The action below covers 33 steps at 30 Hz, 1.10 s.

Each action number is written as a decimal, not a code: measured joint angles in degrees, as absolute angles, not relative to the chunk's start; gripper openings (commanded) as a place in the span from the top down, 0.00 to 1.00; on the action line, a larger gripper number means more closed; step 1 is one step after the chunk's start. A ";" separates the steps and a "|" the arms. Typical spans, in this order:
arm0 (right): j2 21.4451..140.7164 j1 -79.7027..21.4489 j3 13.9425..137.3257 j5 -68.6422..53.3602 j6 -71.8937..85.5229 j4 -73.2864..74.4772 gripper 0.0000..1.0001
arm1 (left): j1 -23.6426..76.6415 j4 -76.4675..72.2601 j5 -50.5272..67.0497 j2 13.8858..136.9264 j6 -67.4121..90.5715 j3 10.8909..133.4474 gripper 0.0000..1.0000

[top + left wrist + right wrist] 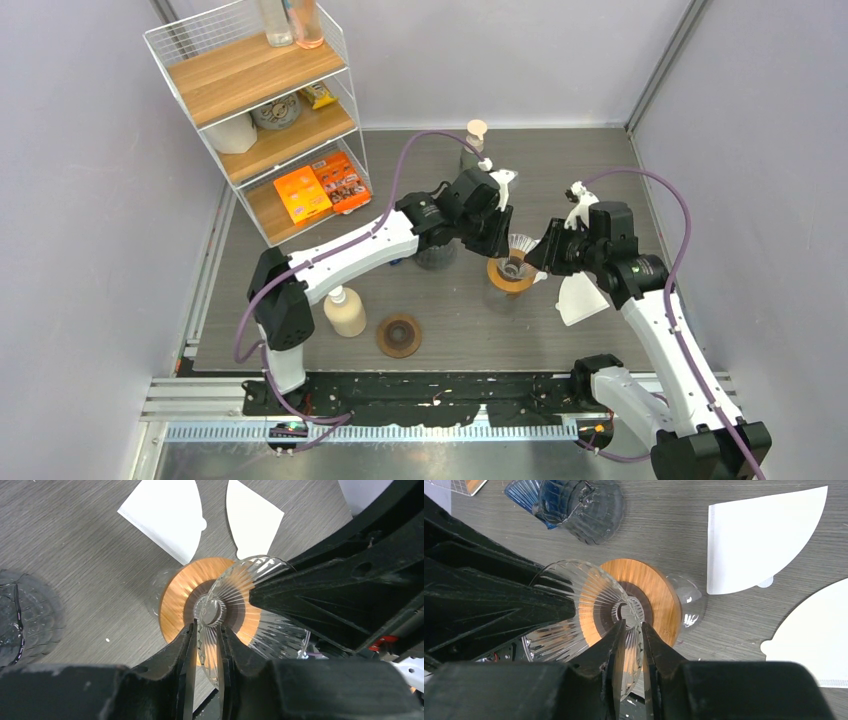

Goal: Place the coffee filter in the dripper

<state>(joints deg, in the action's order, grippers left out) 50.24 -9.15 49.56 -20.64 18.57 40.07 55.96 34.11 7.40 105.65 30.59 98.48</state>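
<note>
Coffee filters lie flat on the table, right side of your right wrist view, just beside the dripper, not in it. Left gripper and right gripper each pinch the dripper's ribbed glass rim.

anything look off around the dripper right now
No. The glass dripper sits level in its wooden collar. The left end effector and right end effector pinch its rim from opposite sides. The paper filters lie flat on the table, none in the dripper.
</note>
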 measured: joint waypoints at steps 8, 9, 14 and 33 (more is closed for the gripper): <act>50.11 -9.15 48.49 -20.36 19.09 39.05 0.89 | 56.31 33.54 6.09 105.65 30.63 98.48 0.97; 50.11 -9.15 48.47 -20.21 19.09 39.05 0.89 | 56.31 33.52 6.00 105.65 30.63 98.48 1.00; 50.13 -9.15 48.45 -19.49 19.11 39.16 0.94 | 56.49 33.30 5.61 105.65 30.70 98.45 1.00; 59.83 -10.17 56.25 -18.04 19.38 49.74 0.95 | 56.55 33.26 5.58 105.80 35.86 97.82 1.00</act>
